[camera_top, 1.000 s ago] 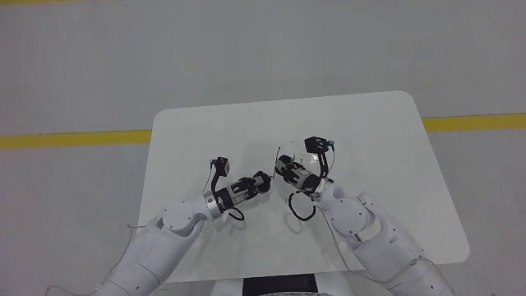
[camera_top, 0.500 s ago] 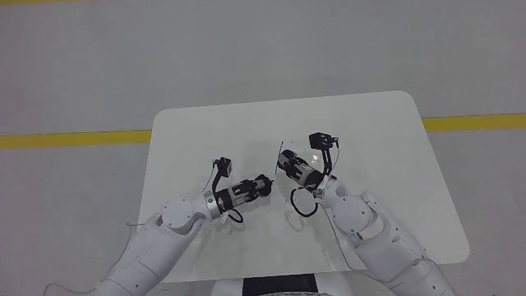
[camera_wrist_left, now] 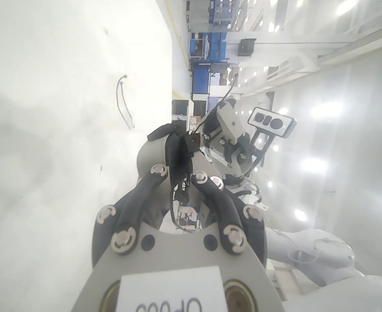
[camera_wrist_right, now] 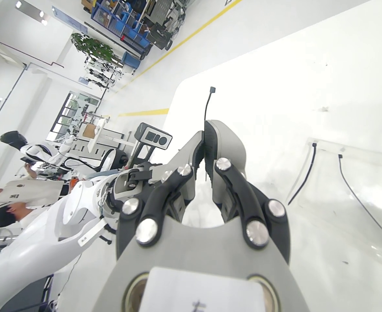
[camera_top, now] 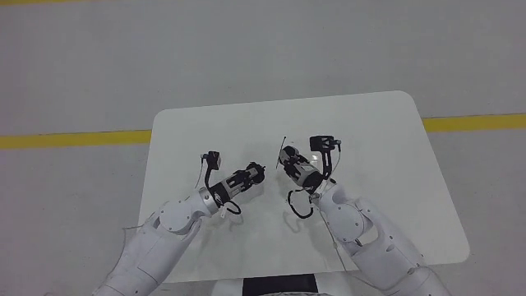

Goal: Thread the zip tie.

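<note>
Right gripper (camera_wrist_right: pixel 205 133) aloft, zip tie (camera_wrist_right: pixel 206 105) between jaws

Matt black plastic zip tie (camera_wrist_right: pixel 208 105), smooth white table (camera_wrist_right: pixel 292 76), ribbed, perhaps rubber, tool pads (camera_wrist_right: pixel 210 144).

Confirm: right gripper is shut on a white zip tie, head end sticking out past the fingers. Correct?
No, the zip tie is black, not white; the right wrist view shows it. Otherwise right: the right gripper is shut on it, head end sticking out past the fingers.
</note>
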Tool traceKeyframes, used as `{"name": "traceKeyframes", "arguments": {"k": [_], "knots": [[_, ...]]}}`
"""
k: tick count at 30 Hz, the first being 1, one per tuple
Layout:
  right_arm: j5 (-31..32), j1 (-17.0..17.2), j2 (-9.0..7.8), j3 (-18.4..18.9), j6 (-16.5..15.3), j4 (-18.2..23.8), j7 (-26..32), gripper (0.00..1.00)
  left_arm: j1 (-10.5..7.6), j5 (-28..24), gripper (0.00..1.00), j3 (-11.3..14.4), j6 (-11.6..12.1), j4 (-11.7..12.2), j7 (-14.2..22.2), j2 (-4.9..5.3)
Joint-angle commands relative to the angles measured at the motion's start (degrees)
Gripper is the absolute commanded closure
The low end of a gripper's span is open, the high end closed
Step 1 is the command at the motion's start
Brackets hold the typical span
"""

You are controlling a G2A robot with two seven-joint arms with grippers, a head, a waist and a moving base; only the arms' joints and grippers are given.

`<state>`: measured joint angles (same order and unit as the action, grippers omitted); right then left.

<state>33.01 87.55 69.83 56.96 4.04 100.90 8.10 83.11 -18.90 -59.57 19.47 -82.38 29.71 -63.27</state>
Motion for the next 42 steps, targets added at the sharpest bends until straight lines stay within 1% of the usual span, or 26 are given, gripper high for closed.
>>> {"name": "traceKeyframes", "arguments": {"k": [1, 3, 5, 6, 8, 42], "knots": [[0.9, -0.2, 0.22, -0.6, -0.1, -0.1, -1.5, 1.00, 0.60, 0.9, 1.00, -1.3, 0.0, -0.8, -0.9, -0.46], [1.9, -0.6, 0.43, -1.1, -0.4, -0.2, -3.0, 1.00, 0.61, 1.1, 1.00, -2.3, 0.0, -1.2, -1.7, -0.99], [2.4, -1.3, 0.77, -1.8, -0.6, -0.7, -4.5, 1.00, 0.41, 1.2, 1.00, -3.4, 0.0, -1.0, -2.4, -1.70], [2.4, -1.8, 0.94, -2.2, -0.6, -1.0, -4.9, 1.00, 0.19, 1.4, 1.00, -3.8, 0.0, -0.8, -2.2, -1.99], [2.6, -2.6, 1.19, -2.8, -0.8, -1.5, -5.3, 1.00, 0.19, 1.4, 1.00, -3.8, 0.0, -0.8, -2.2, -1.99], [2.6, -2.6, 1.19, -2.8, -0.8, -1.5, -5.3, 1.00, 0.19, 1.4, 1.00, -3.8, 0.0, -0.8, -2.2, -1.99]]}}
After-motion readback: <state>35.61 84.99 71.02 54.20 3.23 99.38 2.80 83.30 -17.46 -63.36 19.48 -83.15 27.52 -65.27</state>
